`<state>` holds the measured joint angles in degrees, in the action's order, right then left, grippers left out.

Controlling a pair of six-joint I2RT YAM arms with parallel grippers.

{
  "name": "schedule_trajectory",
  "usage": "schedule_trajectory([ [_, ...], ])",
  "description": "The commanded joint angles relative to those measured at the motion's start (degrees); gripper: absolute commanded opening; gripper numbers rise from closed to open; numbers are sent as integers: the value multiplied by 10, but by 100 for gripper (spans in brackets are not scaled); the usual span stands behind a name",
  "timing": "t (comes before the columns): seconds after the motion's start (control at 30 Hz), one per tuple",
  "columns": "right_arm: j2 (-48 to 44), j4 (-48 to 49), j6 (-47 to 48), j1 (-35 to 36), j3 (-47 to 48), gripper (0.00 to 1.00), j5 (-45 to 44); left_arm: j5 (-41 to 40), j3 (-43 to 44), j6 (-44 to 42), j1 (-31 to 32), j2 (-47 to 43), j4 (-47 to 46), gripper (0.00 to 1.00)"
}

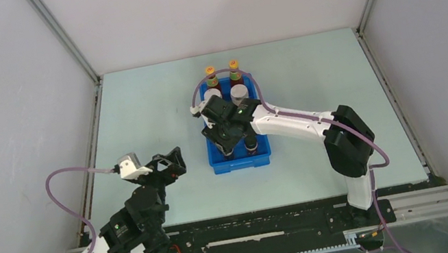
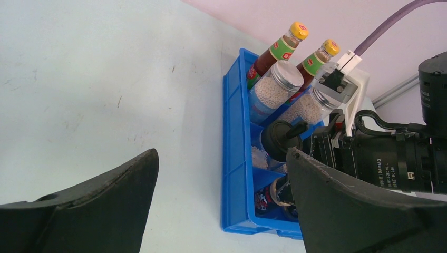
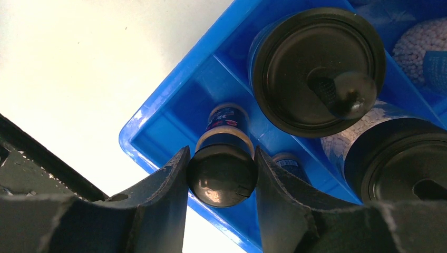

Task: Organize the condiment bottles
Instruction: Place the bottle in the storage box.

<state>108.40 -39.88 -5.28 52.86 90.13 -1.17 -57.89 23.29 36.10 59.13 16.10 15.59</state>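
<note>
The blue tray [image 1: 242,164] holds the condiment bottles. Two red sauce bottles with yellow caps [image 1: 210,73] stand at its far end, with two grey-lidded blue-labelled jars [image 1: 213,94] just in front of them. My right gripper [image 3: 221,158] is shut on the black cap of a tiny dark jar [image 3: 222,182] in the tray's near-left compartment. A second tiny dark jar [image 3: 289,162] stands beside it. Two pale black-lidded jars [image 3: 318,71] fill the row behind. My left gripper [image 2: 221,203] is open and empty over the table left of the tray [image 2: 234,158].
The right arm's wrist and camera [image 2: 390,158] hang over the near half of the tray, hiding the jars there in the top view. Grey walls close in the table on the left, the right and the far side.
</note>
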Motion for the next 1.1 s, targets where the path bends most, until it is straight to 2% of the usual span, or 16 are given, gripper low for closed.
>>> schedule_trajectory([
  [0.0,3,17,1,-6,2,21,-1,-17,-12,9,2,0,-7,95],
  [0.37,5,16,2,-7,2,32,3,-18,-11,9,2,3,-8,95],
  [1.07,13,24,-1,-10,-3,35,6,-19,-11,6,2,5,-12,95],
])
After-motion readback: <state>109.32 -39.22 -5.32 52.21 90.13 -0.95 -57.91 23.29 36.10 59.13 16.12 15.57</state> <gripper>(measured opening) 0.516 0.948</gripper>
